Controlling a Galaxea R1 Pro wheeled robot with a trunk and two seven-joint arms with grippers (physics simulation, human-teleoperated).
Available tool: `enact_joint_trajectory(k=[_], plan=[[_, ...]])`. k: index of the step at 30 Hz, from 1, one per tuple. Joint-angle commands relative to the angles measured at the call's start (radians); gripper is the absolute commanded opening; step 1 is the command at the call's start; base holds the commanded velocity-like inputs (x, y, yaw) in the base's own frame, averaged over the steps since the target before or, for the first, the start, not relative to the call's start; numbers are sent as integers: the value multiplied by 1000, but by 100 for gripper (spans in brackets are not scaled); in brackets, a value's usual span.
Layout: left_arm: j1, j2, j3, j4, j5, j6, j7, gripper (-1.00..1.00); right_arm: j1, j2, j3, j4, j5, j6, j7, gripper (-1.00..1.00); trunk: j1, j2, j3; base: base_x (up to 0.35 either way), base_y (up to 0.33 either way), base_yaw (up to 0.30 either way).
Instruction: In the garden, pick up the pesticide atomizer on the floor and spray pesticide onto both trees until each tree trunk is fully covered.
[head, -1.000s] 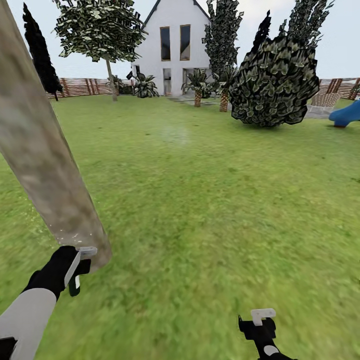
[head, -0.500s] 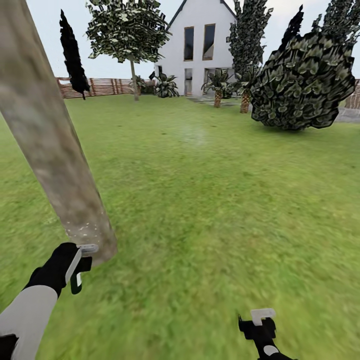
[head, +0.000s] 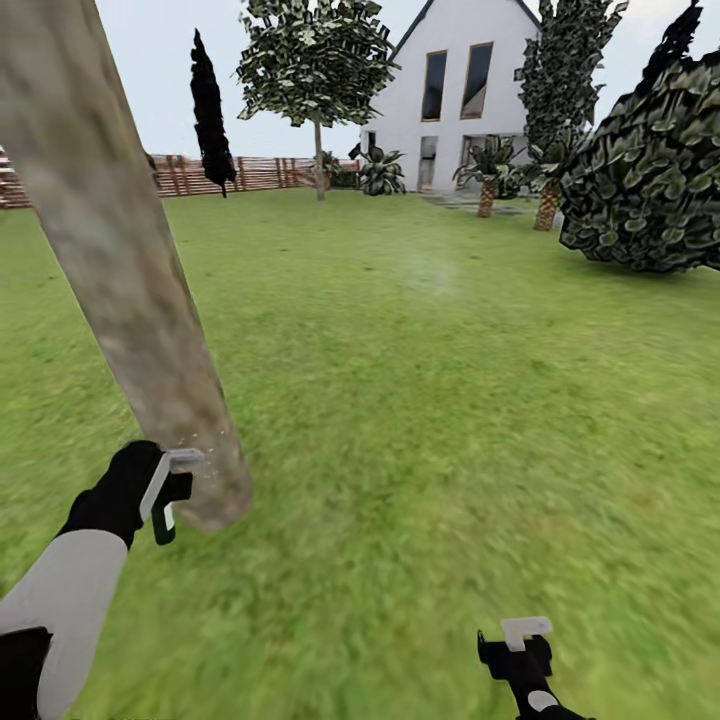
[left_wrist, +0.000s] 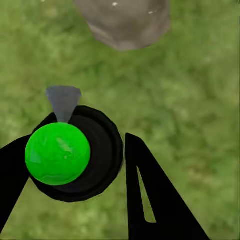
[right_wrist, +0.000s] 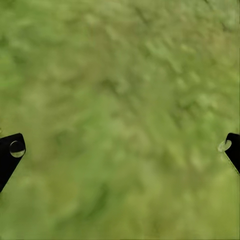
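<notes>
The near tree trunk (head: 130, 290), thick and mottled grey-brown, slants across the left of the head view down to the lawn. Its base (left_wrist: 125, 22) lies just beyond the nozzle in the left wrist view. My left gripper (head: 152, 492) is shut on the pesticide atomizer (left_wrist: 70, 152), a black round body with a bright green ball and a grey nozzle cone aimed at the trunk's foot. White specks dot the bark low down (head: 185, 440). The second tree (head: 318, 60) stands far off by the fence. My right gripper (head: 520, 640) hangs open over grass (right_wrist: 120, 125).
Green lawn stretches ahead to a white house (head: 460, 90) and a brown slat fence (head: 250, 172). A near-black conifer (head: 208, 110) stands at the fence. A big dark leafy bush (head: 650, 180) fills the right side, with short palms (head: 487, 170) before the house.
The camera has swung left, so the house, bush and trees have slid right in the picture. My left gripper with the atomizer has risen closer to the trunk's base. The right gripper holds its place.
</notes>
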Motion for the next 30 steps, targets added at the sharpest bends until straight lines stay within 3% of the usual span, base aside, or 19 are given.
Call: enact_joint_trajectory(k=[1, 9, 30], plan=[[-1, 0, 2, -1, -7, 4, -2, -100, 0, 0, 9, -1, -8, -2, -2, 100, 0, 0, -1, 131, -83, 277], [-2, -4, 1, -1, -8, 4, -2, -100, 0, 0, 9, -1, -8, -2, -2, 100, 0, 0, -1, 30, -18, 253], [-8, -12, 0, -2, -9, 3, -2, -100, 0, -3, 9, -1, -8, -2, -2, 100, 0, 0, -1, 97, -244, 7]])
